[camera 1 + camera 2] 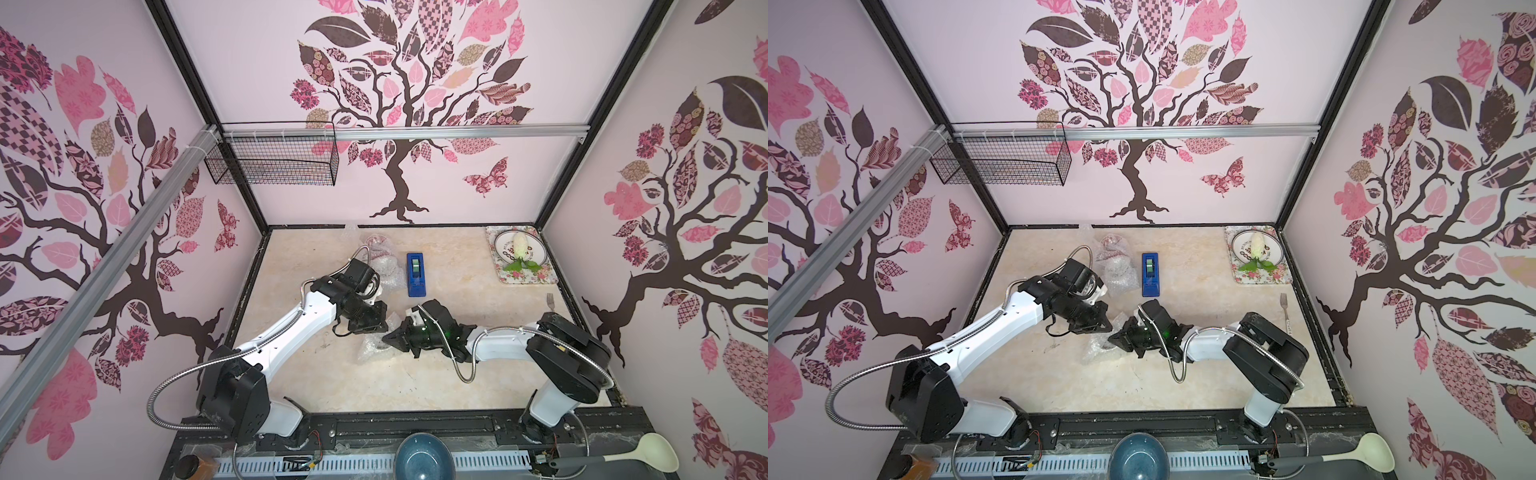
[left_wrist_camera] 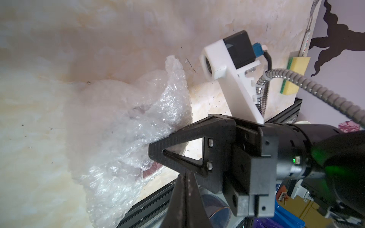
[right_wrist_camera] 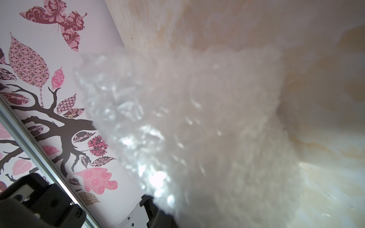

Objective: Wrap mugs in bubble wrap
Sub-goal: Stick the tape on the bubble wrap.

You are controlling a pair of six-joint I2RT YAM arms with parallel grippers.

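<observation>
Two arms reach over the marbled tabletop (image 1: 457, 365), and three lots of bubble wrap lie on it. One crumpled bubble wrap bundle (image 1: 370, 349) sits at the middle, between the two grippers. Two wrapped bundles lie at the back just beside the single blue tape dispenser (image 1: 415, 274): a rear bundle (image 1: 376, 245) with a reddish shape inside and a nearer bundle (image 1: 388, 272) that looks pale. The right gripper (image 1: 388, 336) is pressed together on the middle bundle's plastic, its tip buried in the folds. The left gripper (image 2: 184, 177) is pressed together too, just beside the right one; whether it pinches any plastic I cannot tell. In the far right corner stands one floral tray (image 1: 528, 278) carrying one plate (image 1: 505, 243) and one pale vegetable (image 1: 519, 247) with green leaves. One fork (image 1: 550, 301) lies near it. One blue bowl (image 1: 422, 459) and one pale ladle (image 1: 652, 453) rest on the front ledge, and one wire basket (image 1: 274, 166) hangs on the back wall. Only the left wrist view shows a yellow-and-green sponge (image 2: 296, 77) by the wall and a reddish curved edge (image 2: 151, 173) inside the middle bundle. The right wrist view gives blurred plastic close up, with the patterned wall beside it. Lettering rings the plate but is too small to read.
</observation>
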